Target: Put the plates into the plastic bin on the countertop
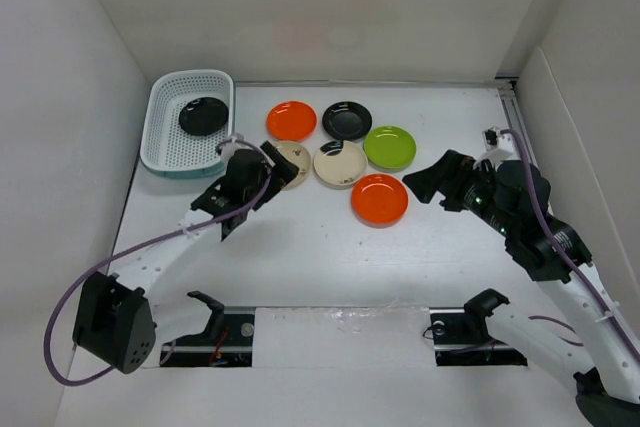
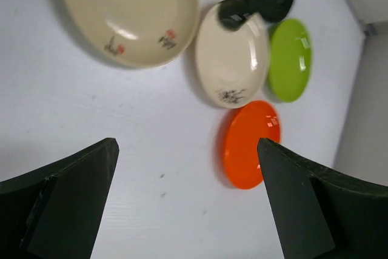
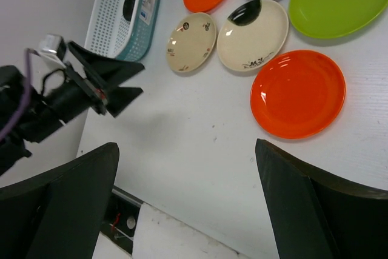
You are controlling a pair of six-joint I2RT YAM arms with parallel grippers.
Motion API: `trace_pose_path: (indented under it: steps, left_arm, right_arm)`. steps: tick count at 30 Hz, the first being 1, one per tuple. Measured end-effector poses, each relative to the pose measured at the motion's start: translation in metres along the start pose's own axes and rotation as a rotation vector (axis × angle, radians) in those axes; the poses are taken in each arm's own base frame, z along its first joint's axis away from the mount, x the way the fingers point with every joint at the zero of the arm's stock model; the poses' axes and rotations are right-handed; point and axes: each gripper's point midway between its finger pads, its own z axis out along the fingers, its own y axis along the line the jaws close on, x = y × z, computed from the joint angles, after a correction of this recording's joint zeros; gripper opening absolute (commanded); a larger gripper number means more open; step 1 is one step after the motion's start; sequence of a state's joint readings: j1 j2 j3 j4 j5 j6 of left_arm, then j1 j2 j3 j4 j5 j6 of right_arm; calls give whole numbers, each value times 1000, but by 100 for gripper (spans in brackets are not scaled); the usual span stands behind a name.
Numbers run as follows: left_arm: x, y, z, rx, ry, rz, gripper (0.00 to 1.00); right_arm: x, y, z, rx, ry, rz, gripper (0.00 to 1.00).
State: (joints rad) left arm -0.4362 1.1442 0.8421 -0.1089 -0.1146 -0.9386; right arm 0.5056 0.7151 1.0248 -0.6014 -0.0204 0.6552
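Top external: left gripper (image 1: 283, 169), spread empty, hung by glossy cream round plate (image 1: 299, 156) beside white lattice plastic bin (image 1: 168, 133), apparently lining up pickup.

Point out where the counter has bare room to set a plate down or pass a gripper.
Bare: the wide strip between the near orange plate and the arm bases, and the near end of the plastic bin in front of its black plate. Crowded: the six-plate cluster mid-counter, with the left gripper and right gripper at its flanks.
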Motion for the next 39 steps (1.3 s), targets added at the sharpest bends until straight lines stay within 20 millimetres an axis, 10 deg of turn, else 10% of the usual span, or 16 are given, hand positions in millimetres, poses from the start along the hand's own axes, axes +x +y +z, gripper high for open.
trace_pose_path:
  steps: [7,17,32,39]
  left_arm:
    - [65,95,31,-236,47,-65,100]
    - [51,89,101,-262,-33,-194,100]
    - [48,100,137,-326,-69,-328,0]
    - [48,98,137,-314,-68,-384,0]
  right_arm:
    - [3,7,1,-43,11,6,100]
    - [4,11,0,-69,16,14,100]
    - [10,9,5,-66,34,25,100]
    - [9,9,3,-68,28,24,100]
